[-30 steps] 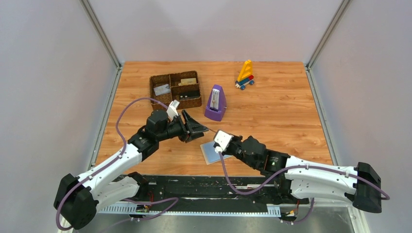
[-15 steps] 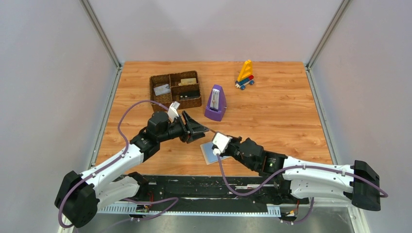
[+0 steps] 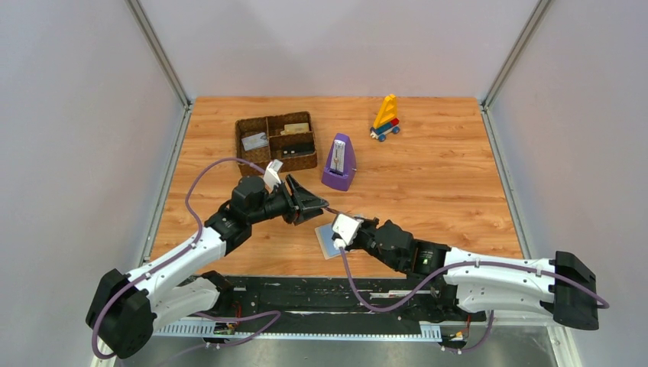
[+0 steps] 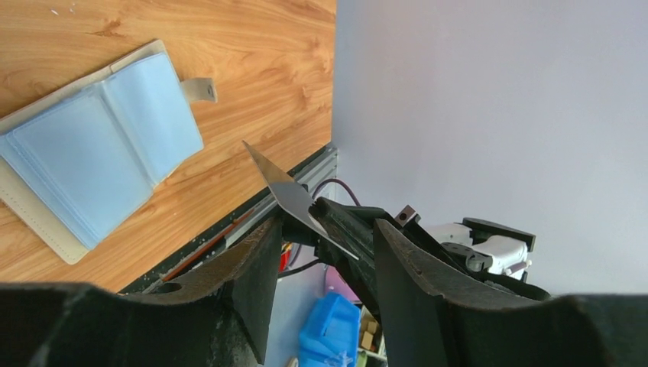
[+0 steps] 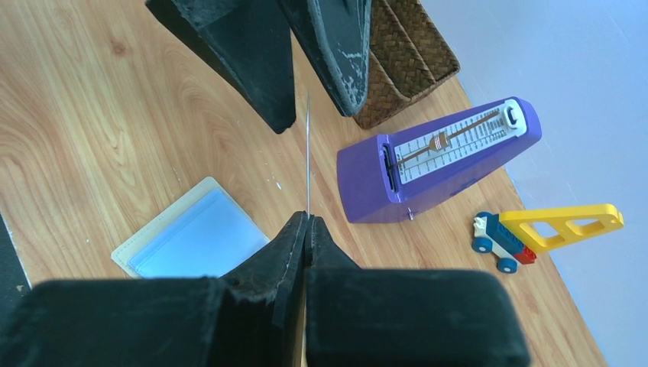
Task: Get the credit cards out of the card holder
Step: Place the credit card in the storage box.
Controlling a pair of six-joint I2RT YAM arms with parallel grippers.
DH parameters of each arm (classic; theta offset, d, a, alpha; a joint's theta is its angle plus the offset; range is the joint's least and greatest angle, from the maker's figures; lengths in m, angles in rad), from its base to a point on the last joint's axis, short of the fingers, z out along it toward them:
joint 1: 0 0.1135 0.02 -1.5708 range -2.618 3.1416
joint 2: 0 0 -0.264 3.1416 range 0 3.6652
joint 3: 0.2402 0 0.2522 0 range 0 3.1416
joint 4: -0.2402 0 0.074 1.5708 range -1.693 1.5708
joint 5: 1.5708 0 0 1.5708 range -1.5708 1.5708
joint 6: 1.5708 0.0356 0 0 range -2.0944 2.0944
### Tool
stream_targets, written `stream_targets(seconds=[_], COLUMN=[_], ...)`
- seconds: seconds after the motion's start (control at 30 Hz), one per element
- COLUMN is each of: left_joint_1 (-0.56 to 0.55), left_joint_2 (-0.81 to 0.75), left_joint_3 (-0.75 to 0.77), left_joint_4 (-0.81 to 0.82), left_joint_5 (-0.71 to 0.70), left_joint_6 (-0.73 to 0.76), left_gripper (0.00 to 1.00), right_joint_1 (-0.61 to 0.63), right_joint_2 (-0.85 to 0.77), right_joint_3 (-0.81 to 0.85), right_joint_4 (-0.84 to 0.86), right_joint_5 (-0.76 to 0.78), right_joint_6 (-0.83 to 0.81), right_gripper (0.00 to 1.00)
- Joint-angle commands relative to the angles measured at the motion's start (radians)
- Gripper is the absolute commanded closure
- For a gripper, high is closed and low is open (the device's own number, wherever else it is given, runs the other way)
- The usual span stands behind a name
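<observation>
Credit card (image 5: pixel 308 149), thin, seen edge-on, sticking out from right gripper (image 5: pixel 307 222), whose jaws are pinching it tight. Left gripper (image 4: pixel 328 229) hovering with fingers spread, card's free end lying between them. Light-blue card holder (image 4: pixel 92 153) lying open on wooden table (image 5: pixel 92 115), near purple metronome (image 5: pixel 439 160).

Light-blue card holder (image 4: pixel 99 145), purple metronome (image 5: pixel 443 160), brown woven tray (image 5: pixel 413 69), wood-grain table (image 3: pixel 443 183).

Woven tray (image 3: pixel 302 162), purple metronome (image 3: pixel 338 162), toy crane (image 3: pixel 386 118)
</observation>
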Motion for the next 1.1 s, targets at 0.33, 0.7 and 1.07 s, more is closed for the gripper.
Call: stream_targets(seconds=[0.33,0.7,1.07], left_joint_1=[0.003,0.008,0.173], left_joint_2=[0.043,0.036,-0.012], left_joint_3=[-0.026,0.025,0.169], left_joint_4=[0.108,0.062,-0.285], left_joint_5=[0.026,0.050,0.052], left_joint_6=[0.011,0.341,0.620], left_gripper=[0.98,1.00,1.00], right_joint_1=[0.032,0.005,-0.015], right_joint_2=[0.042,-0.189,-0.116], right_joint_3=[0.004,-0.105,-0.016], right_joint_4=[0.071,0.047,-0.085], right_joint_5=[0.051,0.077,0.026], right_joint_6=[0.016,0.133,0.361], right_gripper=[0.80,0.30,0.00])
